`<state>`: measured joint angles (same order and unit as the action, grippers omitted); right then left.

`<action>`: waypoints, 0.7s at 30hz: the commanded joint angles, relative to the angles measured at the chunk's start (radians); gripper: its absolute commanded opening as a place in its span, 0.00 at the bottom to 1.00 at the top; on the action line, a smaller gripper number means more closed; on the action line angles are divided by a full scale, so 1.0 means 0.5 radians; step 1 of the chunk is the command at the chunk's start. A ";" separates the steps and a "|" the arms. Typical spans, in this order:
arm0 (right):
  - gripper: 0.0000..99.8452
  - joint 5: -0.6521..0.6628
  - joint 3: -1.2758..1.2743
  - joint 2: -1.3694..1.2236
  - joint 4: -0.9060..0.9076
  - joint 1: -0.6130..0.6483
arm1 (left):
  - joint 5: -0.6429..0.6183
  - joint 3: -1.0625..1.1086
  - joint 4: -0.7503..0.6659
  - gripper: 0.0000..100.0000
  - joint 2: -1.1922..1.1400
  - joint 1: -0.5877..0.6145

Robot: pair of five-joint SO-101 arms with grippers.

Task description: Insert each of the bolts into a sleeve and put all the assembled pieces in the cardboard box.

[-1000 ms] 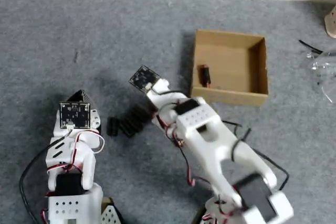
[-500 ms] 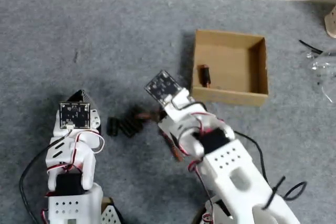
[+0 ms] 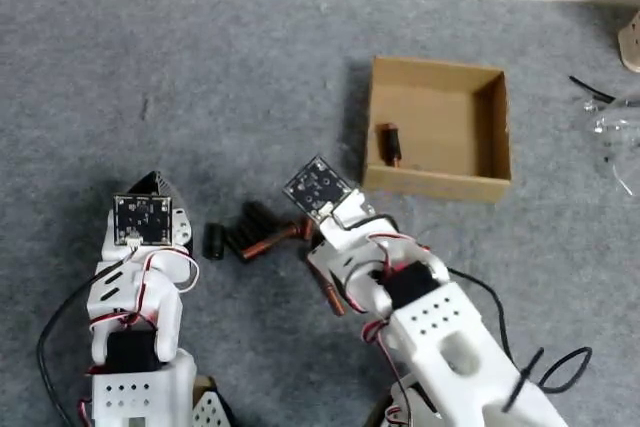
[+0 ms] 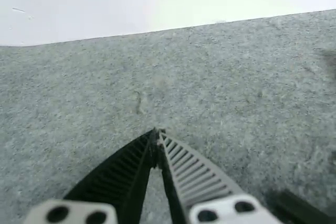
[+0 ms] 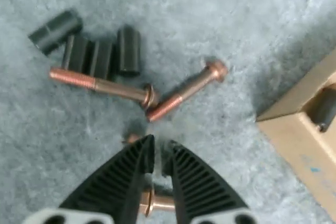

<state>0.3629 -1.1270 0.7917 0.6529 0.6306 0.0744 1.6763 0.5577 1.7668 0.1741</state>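
Note:
Several black sleeves lie side by side, with one more sleeve apart from them. Two copper bolts lie in a V just beyond my right gripper, whose fingers are shut and hold nothing. Another bolt shows on the carpet under those fingers. In the high view the sleeves and bolts lie between the two arms. The cardboard box holds one assembled piece. My left gripper is shut and empty, left of the sleeves.
Grey carpet covers the table, with free room to the far left. Clear plastic and a black cable lie at the right edge. A corner of the box is close to my right gripper.
The right arm has pulled back from over the sleeves toward its base, uncovering the sleeves and bolts. The left arm has not moved.

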 commanded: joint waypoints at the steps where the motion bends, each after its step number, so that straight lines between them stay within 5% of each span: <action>1: 0.01 -0.025 0.026 -0.229 -0.081 -0.017 | -0.015 0.044 -0.046 0.01 -0.005 -0.002; 9: 0.02 -0.218 0.618 -0.885 -0.081 -0.026 | -0.015 0.044 -0.046 0.01 -0.005 -0.002; 15: 0.18 -0.334 1.140 -1.312 0.186 -0.026 | -0.015 0.044 -0.046 0.01 -0.008 -0.002; 21: 0.18 -0.552 1.487 -1.640 0.284 -0.026 | -0.015 0.044 -0.049 0.01 -0.008 -0.005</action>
<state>0.1266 -0.4749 0.0107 0.7818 0.6306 0.0744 1.6763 0.5577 1.7668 0.1741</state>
